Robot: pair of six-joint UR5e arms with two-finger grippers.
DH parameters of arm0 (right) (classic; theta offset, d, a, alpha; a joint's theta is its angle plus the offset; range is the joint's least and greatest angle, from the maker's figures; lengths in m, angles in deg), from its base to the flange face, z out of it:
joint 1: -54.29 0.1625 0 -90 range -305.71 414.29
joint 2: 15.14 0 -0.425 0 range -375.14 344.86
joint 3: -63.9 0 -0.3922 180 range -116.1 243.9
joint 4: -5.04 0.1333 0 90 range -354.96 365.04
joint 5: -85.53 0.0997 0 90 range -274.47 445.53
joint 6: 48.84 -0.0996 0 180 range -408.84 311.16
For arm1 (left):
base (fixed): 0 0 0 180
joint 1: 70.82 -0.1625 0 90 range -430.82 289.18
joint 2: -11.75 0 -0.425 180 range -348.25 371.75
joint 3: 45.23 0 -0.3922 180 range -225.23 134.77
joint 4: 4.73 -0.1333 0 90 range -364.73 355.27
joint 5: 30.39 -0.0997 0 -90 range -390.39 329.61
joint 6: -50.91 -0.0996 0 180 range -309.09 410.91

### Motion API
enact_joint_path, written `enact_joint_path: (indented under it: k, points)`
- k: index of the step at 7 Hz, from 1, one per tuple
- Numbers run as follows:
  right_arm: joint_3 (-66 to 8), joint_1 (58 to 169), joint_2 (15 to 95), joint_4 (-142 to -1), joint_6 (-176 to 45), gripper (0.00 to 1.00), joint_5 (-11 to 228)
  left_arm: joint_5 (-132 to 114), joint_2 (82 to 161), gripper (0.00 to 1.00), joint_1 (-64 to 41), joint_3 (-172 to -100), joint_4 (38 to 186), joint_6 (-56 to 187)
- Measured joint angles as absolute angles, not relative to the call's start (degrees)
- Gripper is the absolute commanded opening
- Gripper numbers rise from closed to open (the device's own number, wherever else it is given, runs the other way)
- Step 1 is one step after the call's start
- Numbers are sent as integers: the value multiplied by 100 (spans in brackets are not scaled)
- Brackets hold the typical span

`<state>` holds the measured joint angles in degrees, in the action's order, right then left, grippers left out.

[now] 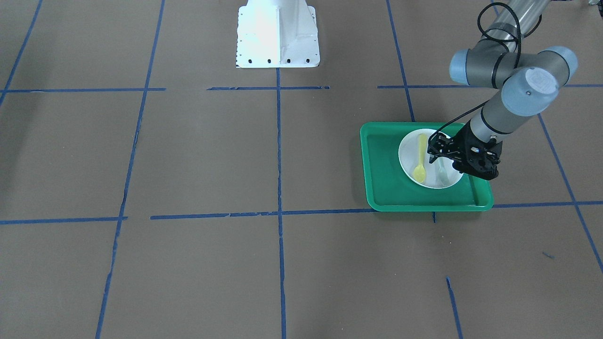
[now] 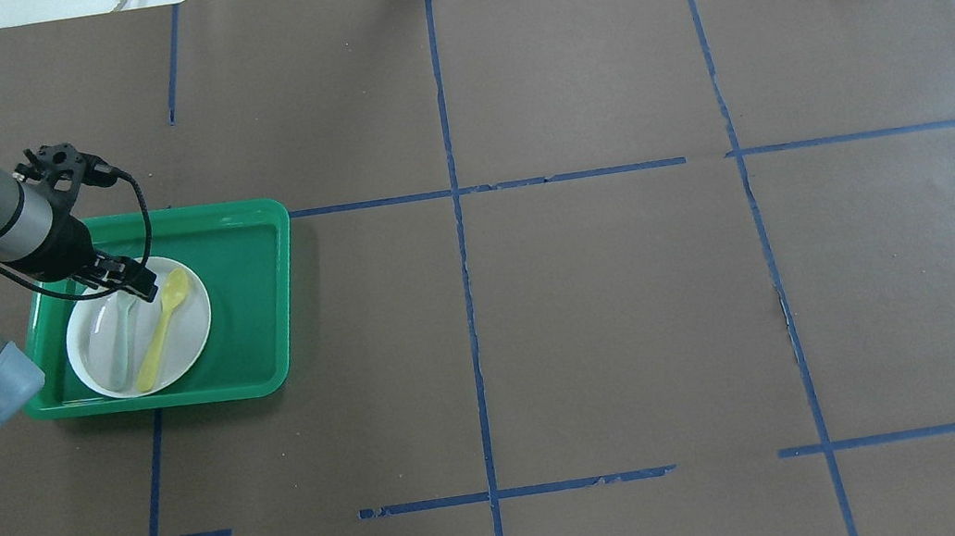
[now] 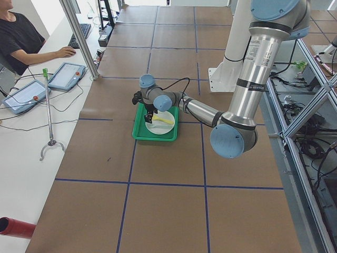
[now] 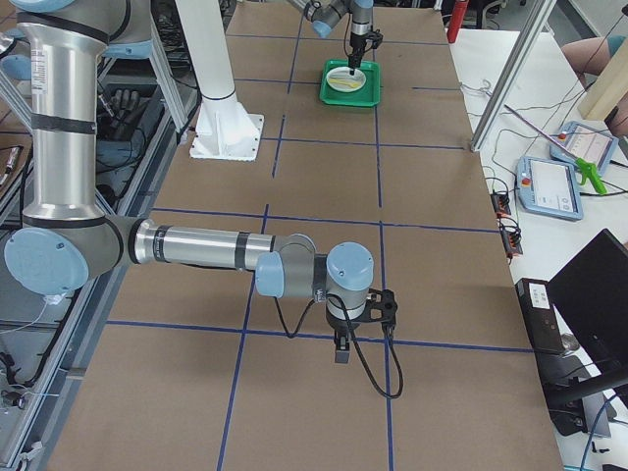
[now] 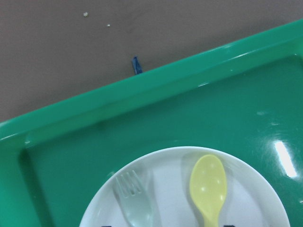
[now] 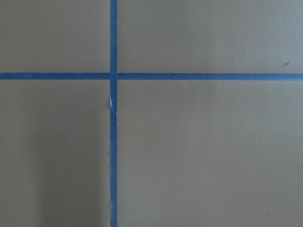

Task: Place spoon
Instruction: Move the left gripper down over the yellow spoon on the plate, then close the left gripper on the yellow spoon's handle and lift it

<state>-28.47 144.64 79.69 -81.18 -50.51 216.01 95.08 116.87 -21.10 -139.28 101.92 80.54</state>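
Note:
The yellow spoon (image 1: 419, 162) lies flat on a white plate (image 1: 409, 147) inside a green tray (image 1: 381, 174), and nothing holds it. A pale grey-green fork (image 1: 442, 173) lies beside it on the plate. My left gripper (image 1: 435, 150) hangs just above the plate, over the fork side, open and empty. Overhead, the spoon (image 2: 163, 326), fork (image 2: 122, 341), plate (image 2: 190, 338), tray (image 2: 246, 282) and left gripper (image 2: 136, 283) show at the left. The left wrist view shows the spoon's bowl (image 5: 208, 185) and the fork's tines (image 5: 133, 201). My right gripper (image 4: 340, 351) hangs over bare table far from the tray; it is empty, but I cannot tell whether it is open or closed.
The brown table is marked with blue tape lines (image 2: 469, 306). The white robot base (image 1: 278, 33) stands at the table's edge. An operator (image 3: 21, 37) sits at a side desk with tablets (image 3: 67, 75).

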Motion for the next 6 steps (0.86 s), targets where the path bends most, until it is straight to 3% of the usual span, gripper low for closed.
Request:
enact_joint_path:
  k: [4, 6]
  points:
    - [-2847, 14464, 7969, -8118, -5051, 100, 21601, 9512, 11811, 70, -2514, -13731, 10197, 8187]
    - [-2847, 14464, 7969, -8118, -5052, 100, 21604, 9512, 11856, 18, -2580, -13651, 10197, 8209]
